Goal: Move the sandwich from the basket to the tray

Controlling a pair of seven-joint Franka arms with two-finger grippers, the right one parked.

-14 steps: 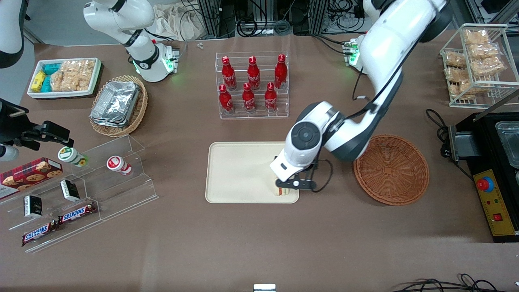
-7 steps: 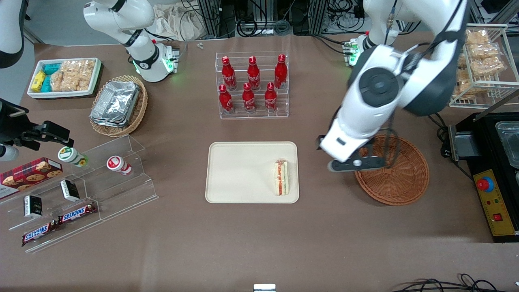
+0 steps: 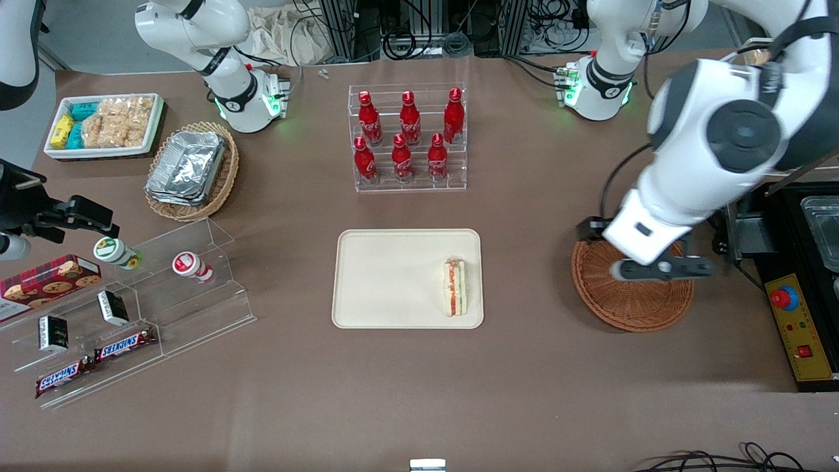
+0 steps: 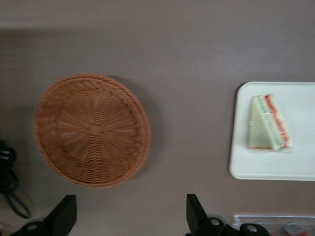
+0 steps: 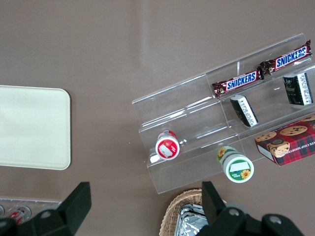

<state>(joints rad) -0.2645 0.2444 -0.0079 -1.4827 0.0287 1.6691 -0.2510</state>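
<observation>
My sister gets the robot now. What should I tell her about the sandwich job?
Gripper: open, holding nothing, up above the basket.
Sandwich: lying on the tray, at the end nearest the basket, close to the rim.
Basket: nothing in it, sits on the table toward the working arm's end.
Done: sandwich is out of the basket and on the tray, let go.
Left: nothing to carry; just park the arm.

Rough woven wicker basket (image 4: 91,130); seemingly matt plastic tray (image 4: 285,164).
</observation>
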